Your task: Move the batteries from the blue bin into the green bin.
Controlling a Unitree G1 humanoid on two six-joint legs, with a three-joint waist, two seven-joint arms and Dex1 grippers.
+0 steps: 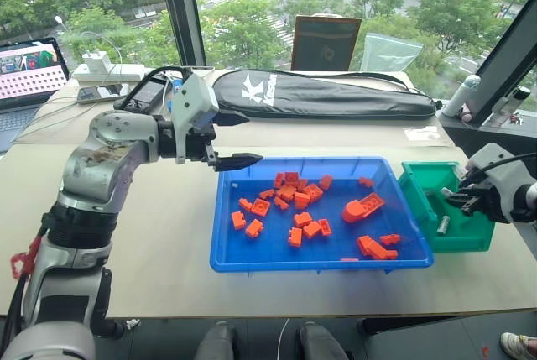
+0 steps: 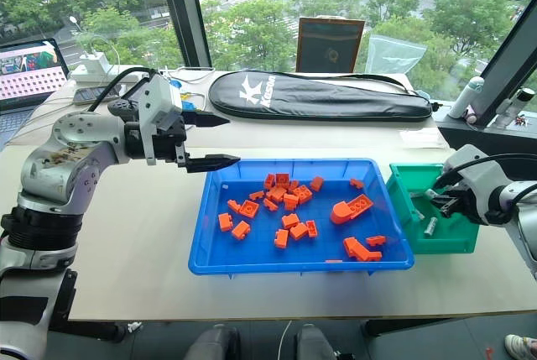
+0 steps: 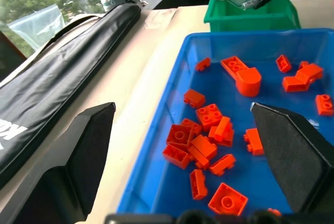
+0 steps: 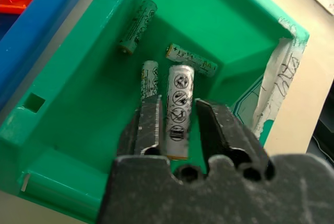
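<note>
My right jaws (image 4: pixel 177 117) hang over the green bin (image 4: pixel 78 93) at the right edge of the frame, slightly parted around a battery (image 4: pixel 179 110); I judge this the drop step; three other batteries lie inside; my left jaws (image 3: pixel 198 156) gape above the blue bin (image 1: pixel 231 255) at centre; next, let it fall and check for more.

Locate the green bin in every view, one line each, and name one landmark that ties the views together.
Left eye view: green bin at the right, beside the blue bin.
Right eye view: at the right, against the same tray.
Left wrist view: at the top, right of centre, beyond the tray's far end.
Right wrist view: across the middle, batteries inside.
Shared landmark: the blue bin's rim alongside it.
</note>
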